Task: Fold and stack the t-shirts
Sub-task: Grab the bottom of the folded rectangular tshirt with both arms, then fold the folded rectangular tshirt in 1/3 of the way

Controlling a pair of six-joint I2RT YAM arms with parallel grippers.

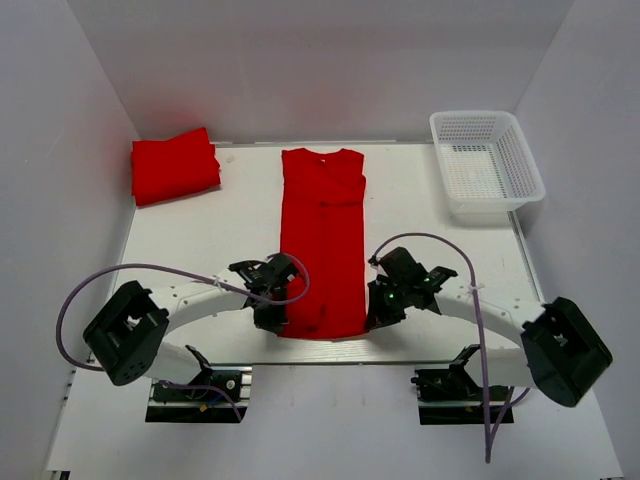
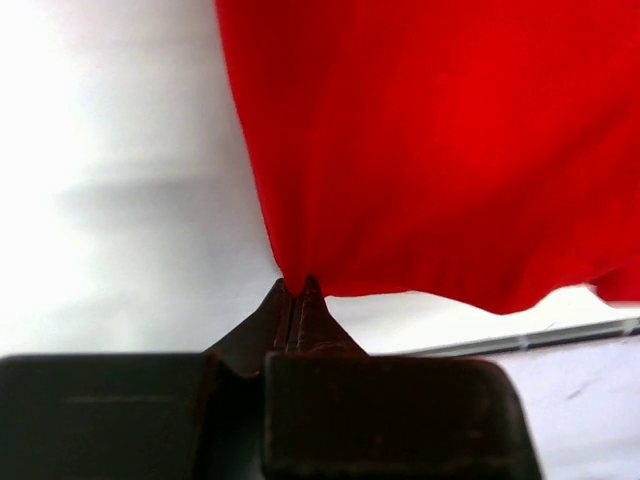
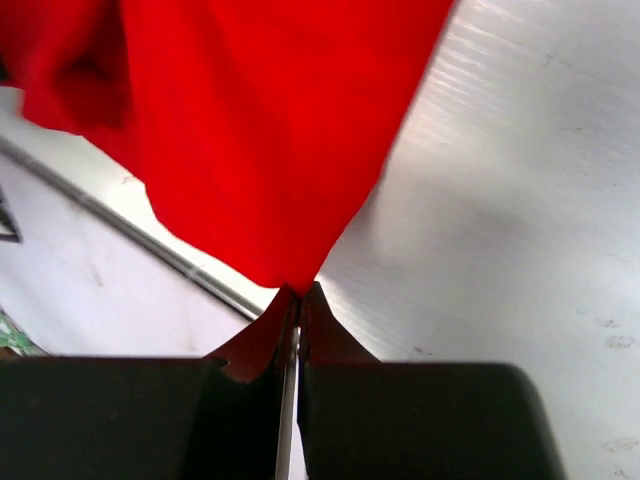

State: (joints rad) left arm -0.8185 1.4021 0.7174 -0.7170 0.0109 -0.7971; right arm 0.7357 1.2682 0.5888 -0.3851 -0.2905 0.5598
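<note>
While flat t-shirt [image 1: 320, 250] lies lengthwise between both claws, left gripper [image 2: 298, 290] is clamped on its near hem corner, right at fingertips; fabric spreads ahead and to right of claw. Right gripper [image 3: 298, 292] pinches opposite hem corner; fabric spreads ahead and to left of claw. Folded t-shirt [image 1: 175, 165]: well ahead-left of left gripper. Basket [image 1: 487, 165]: well ahead-right of right gripper. All on table [image 1: 200, 240].

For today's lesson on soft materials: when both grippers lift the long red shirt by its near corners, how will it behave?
Probably floppy: the t-shirt puckers where the left gripper pinches its corner. Likely light: the right gripper holds it by a thin fingertip pinch. Its hem may sag between them.
</note>
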